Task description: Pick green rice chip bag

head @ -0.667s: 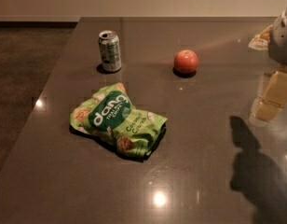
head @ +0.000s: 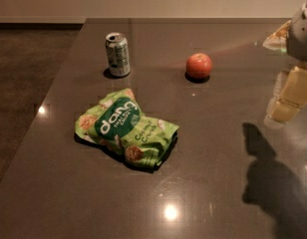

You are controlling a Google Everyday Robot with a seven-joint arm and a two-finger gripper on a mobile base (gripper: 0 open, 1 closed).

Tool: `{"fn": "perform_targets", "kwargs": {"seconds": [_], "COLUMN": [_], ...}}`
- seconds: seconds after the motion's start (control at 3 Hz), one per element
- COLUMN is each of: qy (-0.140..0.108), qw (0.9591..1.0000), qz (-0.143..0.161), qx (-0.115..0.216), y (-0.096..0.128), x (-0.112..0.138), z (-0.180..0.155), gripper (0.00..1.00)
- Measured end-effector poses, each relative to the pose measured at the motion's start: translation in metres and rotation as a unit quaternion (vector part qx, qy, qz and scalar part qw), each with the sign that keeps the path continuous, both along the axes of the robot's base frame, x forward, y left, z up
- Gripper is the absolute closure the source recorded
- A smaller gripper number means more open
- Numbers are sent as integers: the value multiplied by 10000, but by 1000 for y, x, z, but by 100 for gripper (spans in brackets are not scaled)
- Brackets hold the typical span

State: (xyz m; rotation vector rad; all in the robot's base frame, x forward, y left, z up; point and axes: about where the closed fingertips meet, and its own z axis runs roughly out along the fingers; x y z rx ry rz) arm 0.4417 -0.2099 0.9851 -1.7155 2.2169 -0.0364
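The green rice chip bag (head: 124, 129) lies crumpled on the dark table (head: 203, 183), left of centre, with white "dang" lettering facing up. My gripper (head: 289, 97) hangs at the right edge of the view, above the table and far to the right of the bag. It is pale yellow and holds nothing that I can see. Its shadow (head: 273, 183) falls on the table at the lower right.
A small silver-green drink can (head: 117, 54) stands upright behind the bag. A red apple (head: 199, 66) sits to the right of the can. My gripper's other finger is at the far right, partly hidden by my arm. The table's left edge runs diagonally, with the floor beyond it.
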Motion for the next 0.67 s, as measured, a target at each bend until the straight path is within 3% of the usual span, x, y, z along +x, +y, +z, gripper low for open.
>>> {"fn": "perform_targets", "kwargs": {"seconds": [0.67], "qy": [-113], "qw": [9969], "qz": [561], "qx": [543], "y": [82], "x": [10], "z": [10], "gripper": [0]}}
